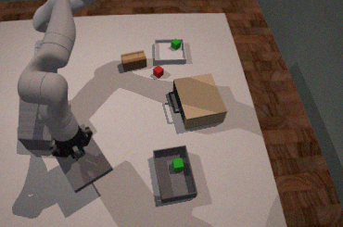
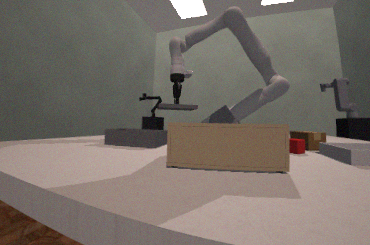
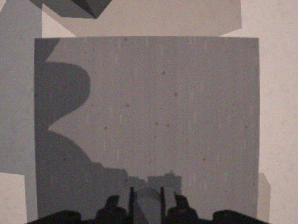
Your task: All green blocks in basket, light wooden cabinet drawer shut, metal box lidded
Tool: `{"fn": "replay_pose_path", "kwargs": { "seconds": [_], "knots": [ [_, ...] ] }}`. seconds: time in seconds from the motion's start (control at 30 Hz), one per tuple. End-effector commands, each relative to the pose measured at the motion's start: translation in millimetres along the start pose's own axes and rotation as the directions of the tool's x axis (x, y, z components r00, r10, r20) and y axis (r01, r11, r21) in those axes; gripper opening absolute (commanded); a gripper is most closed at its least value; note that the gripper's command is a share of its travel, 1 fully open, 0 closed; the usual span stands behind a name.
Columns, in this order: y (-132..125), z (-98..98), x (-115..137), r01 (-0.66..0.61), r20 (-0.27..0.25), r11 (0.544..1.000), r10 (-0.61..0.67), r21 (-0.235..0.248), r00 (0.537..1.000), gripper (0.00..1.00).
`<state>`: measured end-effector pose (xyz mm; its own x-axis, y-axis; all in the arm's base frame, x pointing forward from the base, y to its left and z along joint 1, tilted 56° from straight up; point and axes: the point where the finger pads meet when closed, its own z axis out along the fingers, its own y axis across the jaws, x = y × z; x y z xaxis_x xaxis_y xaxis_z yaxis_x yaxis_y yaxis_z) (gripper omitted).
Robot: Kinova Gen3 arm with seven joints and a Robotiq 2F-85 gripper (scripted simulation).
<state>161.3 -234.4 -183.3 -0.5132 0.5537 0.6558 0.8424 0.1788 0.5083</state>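
I have my gripper (image 1: 77, 154) (image 2: 176, 101) (image 3: 147, 203) clenched on the small grip of the flat grey lid (image 1: 95, 171) (image 2: 186, 107) (image 3: 150, 110), which hangs about level above the white tabletop (image 1: 132, 122) (image 2: 110, 202) (image 3: 278, 110). From above, the lid appears well to the left of the open metal box (image 1: 192, 178) (image 2: 132, 137); it is off the box and apart from it.

Inside that box I can see one green block (image 1: 178, 164), on the floor and surrounded by the dark walls. A second green block (image 1: 175, 44) is in the pale, low-walled basket (image 1: 170, 61) (image 2: 342, 152), up by its far wall in the top view. From this angle I can't tell whether it touches that wall.

The light wooden cabinet (image 1: 199, 94) (image 2: 227, 147) stands between the basket and the metal box, its dark handle (image 1: 173, 102) facing left in the top view. The drawer front is poorly shown, so I can't tell whether it is fully shut. A red block (image 1: 158, 71) (image 2: 297, 146) rests on the tabletop near the basket, outside it, and a brown wooden box-shaped piece (image 1: 133, 62) (image 2: 315, 140) lies just beside the basket. A bulky grey box-shaped object (image 1: 33, 129) (image 2: 222, 114) is partly hidden by my arm in the top view.
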Motion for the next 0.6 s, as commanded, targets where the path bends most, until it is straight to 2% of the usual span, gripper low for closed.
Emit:
{"fn": "replay_pose_path", "kwargs": {
  "seconds": [0.0,0.57],
  "knots": [
    [0.0,-0.8,-0.4,0.0,0.002,1.0,0.0,0.0,1.0,0.1],
    [-0.1,5.1,-0.4,0.0,0.004,1.0,0.0,0.0,1.0,0.1]
  ]
}}
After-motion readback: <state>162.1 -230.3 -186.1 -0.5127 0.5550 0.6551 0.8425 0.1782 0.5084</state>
